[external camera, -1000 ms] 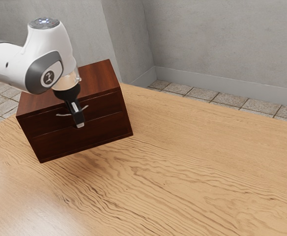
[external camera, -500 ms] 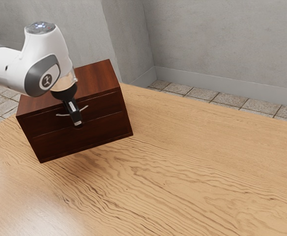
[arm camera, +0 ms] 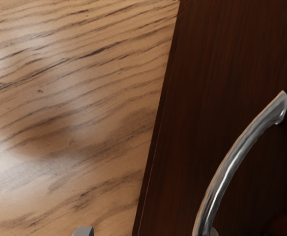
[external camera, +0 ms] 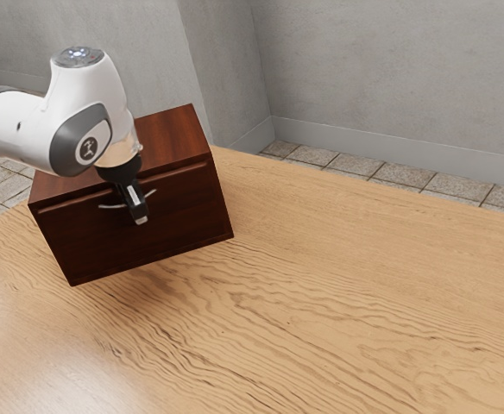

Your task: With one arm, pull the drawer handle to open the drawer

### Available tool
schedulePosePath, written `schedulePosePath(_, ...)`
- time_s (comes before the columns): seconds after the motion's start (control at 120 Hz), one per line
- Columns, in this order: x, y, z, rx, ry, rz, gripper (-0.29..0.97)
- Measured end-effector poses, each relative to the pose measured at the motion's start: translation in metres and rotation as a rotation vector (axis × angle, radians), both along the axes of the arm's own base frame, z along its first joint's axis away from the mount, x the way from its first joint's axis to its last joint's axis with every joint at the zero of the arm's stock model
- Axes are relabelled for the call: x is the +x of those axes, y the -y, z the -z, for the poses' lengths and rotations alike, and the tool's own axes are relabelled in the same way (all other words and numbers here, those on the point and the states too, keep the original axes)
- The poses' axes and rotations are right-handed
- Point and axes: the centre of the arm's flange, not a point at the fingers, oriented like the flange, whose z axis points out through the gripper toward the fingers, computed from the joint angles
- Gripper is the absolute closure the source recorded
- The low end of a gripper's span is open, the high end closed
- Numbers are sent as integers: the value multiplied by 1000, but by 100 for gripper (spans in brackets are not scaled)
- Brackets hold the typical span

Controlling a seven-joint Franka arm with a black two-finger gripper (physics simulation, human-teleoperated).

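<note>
the end effector (external camera: 137,213) sits over the curved metal drawer handle (arm camera: 230,162); clamped or apart, i cannot tell.

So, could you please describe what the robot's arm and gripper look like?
The arm has a smooth, rounded white shell. On its side sits a grey oval panel with a small white mark, and on top a round grey cap with a pale bluish sheen. Below, it narrows to a black neck and ends in a slim black gripper with a pale tip.
</note>
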Motion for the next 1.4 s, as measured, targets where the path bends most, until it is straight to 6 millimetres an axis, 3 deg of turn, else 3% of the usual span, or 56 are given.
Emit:
schedulePosePath(0.442,-12,13,-1,-6,-13,6,56)
schedulePosePath(0.783,-27,30,-1,-22,-20,11,55)
schedulePosePath(1.4,-40,43,3,-32,-33,1,52)
